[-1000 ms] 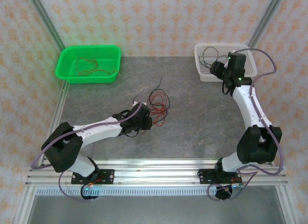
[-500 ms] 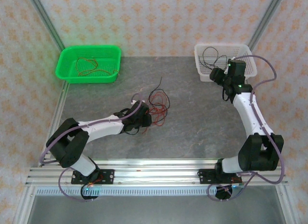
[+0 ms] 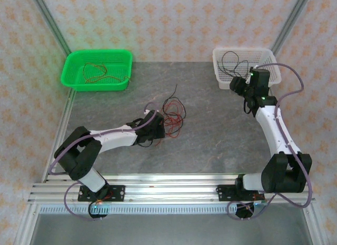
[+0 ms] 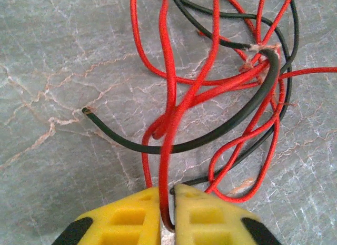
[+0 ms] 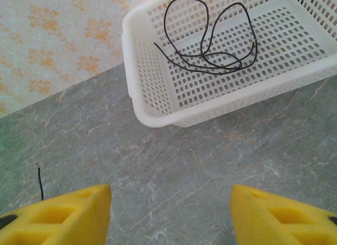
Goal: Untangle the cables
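Cables (image 3: 172, 116) lie in a loose knot of red and black loops on the grey table (image 3: 210, 145), and everything else is best placed from that knot. The left gripper (image 4: 167, 195) sits at its near-left edge, touching it. The right gripper (image 5: 171, 203) is well apart to its far right, just beside the white basket (image 5: 158, 117), so the left arm is plainly the nearer one. From the left wrist, the knot spreads away from the fingertips. One red strand (image 4: 166, 150) runs almost straight out from between them into the knot, its long axis roughly in line with the gripper's own. The yellow jaws are pressed nearly together on that strand, with little more than its thickness between them. A black wire (image 4: 210, 140) crosses the strand just beyond the fingertips, so a pull away from the knot would probably drag that crossing along. The right gripper's jaws stand well apart with nothing between them, only bare table beneath. Far left of the knot sits a green basket (image 3: 97, 52).
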{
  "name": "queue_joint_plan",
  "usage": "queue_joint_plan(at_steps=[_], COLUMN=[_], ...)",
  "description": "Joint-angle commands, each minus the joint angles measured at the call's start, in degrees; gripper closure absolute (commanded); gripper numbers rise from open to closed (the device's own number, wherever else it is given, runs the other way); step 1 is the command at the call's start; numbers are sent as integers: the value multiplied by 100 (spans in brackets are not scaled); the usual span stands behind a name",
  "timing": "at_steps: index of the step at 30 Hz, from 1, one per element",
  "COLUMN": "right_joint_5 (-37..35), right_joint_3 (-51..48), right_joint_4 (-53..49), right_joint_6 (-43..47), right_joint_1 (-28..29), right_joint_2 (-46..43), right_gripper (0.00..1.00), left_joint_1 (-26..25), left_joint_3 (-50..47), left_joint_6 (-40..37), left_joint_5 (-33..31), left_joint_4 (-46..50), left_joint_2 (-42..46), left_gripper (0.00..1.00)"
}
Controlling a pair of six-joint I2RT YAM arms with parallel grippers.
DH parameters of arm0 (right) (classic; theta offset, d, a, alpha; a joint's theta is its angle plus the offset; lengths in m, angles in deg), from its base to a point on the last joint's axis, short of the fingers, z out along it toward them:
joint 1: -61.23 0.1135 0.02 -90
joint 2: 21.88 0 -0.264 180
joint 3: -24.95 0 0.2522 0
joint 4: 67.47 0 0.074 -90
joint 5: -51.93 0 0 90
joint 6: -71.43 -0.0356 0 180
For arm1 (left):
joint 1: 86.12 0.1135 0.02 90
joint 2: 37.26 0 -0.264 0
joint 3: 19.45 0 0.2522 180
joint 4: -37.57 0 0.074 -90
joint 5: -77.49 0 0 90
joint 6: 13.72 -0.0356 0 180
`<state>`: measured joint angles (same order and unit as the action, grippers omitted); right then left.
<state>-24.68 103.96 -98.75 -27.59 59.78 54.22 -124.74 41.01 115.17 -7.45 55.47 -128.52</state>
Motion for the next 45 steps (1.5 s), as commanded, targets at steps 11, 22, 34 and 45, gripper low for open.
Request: queue_joint_plan(at_steps=[11, 22, 34, 45], right_joint_5=[382, 1345, 1736, 1113], right_joint_3=[-637, -1178, -1212, -858], right_joint_4=[233, 1357, 2015, 2036], right_joint_6=[-385, -1039, -1425, -1384], right_joint_1=[1201, 3055, 3701, 3758], right_joint_2=[-601, 176, 593, 1832], right_gripper=[39, 38, 38, 40], left_joint_1=[-159, -266, -269, -305], left_joint_3=[771, 1158, 1300, 1571], left_joint_6=[-289, -417, -497, -668], left_joint_5=[-198, -207, -101, -49], left_joint_4=[559, 846, 920, 1042], left_joint_2=[834, 1512, 1603, 1828], left_gripper=[96, 98, 99, 99])
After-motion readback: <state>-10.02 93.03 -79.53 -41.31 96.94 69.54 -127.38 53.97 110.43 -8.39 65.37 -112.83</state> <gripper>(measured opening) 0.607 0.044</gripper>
